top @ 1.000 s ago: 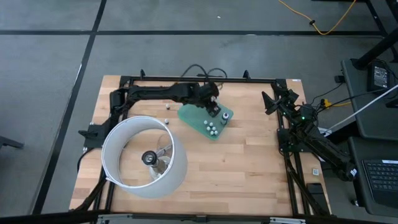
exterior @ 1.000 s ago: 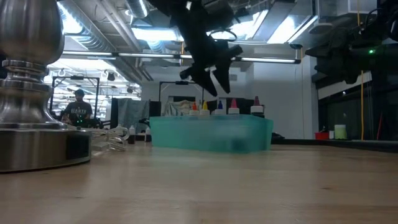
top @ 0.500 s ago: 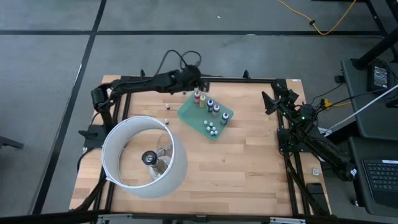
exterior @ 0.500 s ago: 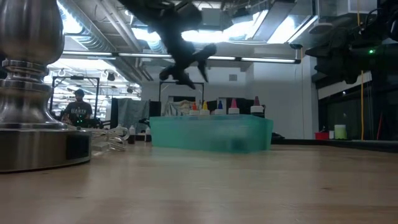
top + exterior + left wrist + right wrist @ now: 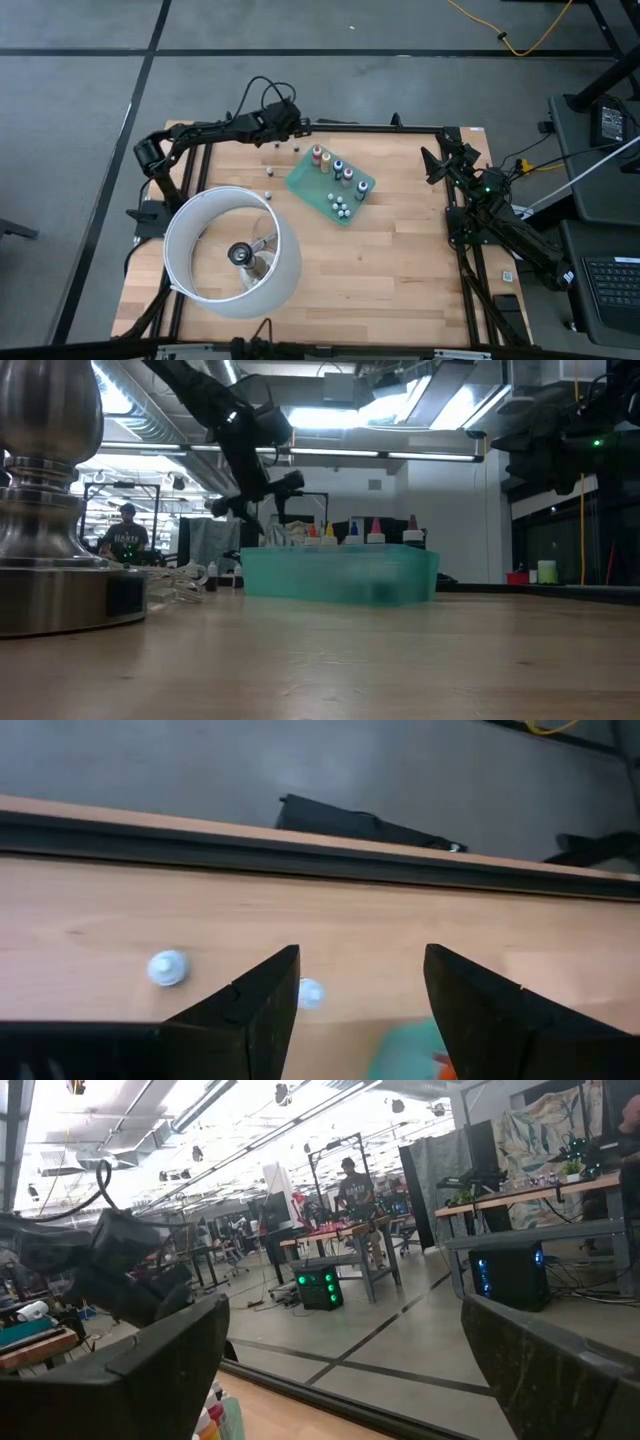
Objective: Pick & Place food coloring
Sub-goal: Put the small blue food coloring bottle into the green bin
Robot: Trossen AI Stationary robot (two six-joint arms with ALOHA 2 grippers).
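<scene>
Green tray (image 5: 331,190) near the desk's far edge holds most food coloring bottles (image 5: 336,170) — four pale ones (image 5: 168,968) lie loose beside it. Left gripper (image 5: 360,1010), half-spread and empty, hovers there; next, descend and pinch one.

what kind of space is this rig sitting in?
Most likely a robotics lab or workshop. The low view shows exposed ceiling ducts and a person among workbenches; the right wrist view shows more benches with equipment. The wooden table stands on a bare grey floor.
</scene>
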